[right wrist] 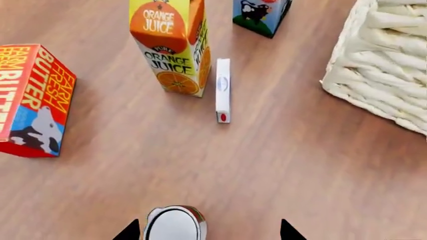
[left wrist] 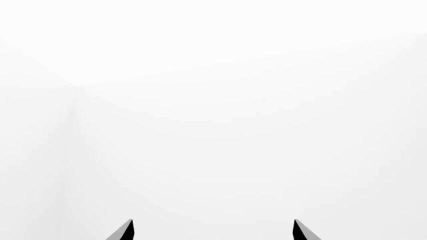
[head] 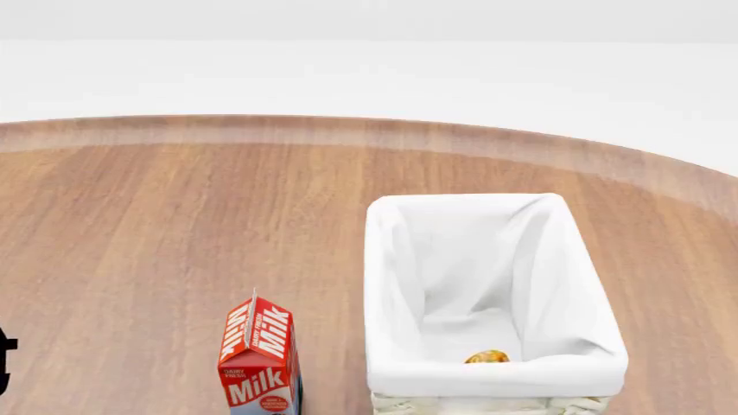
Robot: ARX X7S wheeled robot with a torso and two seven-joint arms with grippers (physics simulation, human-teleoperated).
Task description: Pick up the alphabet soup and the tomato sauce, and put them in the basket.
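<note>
Between my right jaws (right wrist: 207, 231), which stand spread apart, the tomato sauce (right wrist: 175, 224) sits upright on the tabletop (right wrist: 267, 165), silver top towards me, nearer one finger, not yet gripped. My left jaws (left wrist: 213, 231) gape on nothing. Ahead lies the basket (right wrist: 383, 65), alphabet soup (head: 486, 357) apparently inside

Wooden table (head: 138, 242), holding basket (head: 576, 285), milk carton (head: 261, 361), orange juice carton (right wrist: 172, 45), butter box (right wrist: 30, 100), tomato sauce (right wrist: 175, 225)

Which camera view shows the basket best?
The head view: the whole basket with its white lining and open inside shows there. The right wrist view catches only one woven corner. The left wrist view shows none of it.
</note>
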